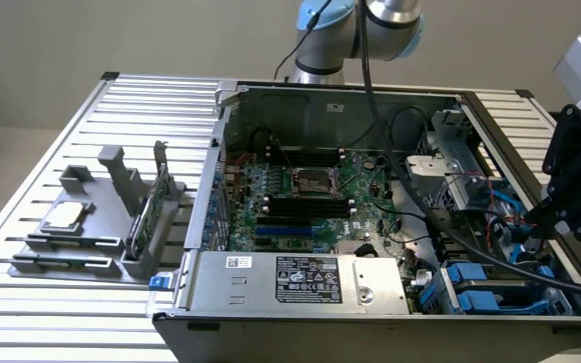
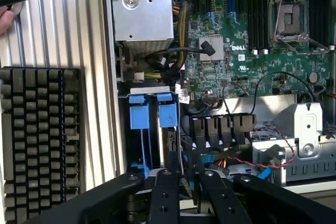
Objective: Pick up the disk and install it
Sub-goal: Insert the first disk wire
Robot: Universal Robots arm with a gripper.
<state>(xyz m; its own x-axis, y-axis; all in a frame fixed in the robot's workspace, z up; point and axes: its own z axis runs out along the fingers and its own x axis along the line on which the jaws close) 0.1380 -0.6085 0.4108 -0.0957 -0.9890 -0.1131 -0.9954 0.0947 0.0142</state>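
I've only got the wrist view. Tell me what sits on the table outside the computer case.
Observer: A grey tray lies on the slatted table, on the exterior view's left of the case. A small square silver chip rests on it.
Operator: Name whatever else that tray holds.
Observer: A thin green card stands on edge in one of its slots.
Operator: Now place the arm for me.
Observer: The arm stands behind the case's far wall. The gripper hangs over the case's side on the exterior view's right.
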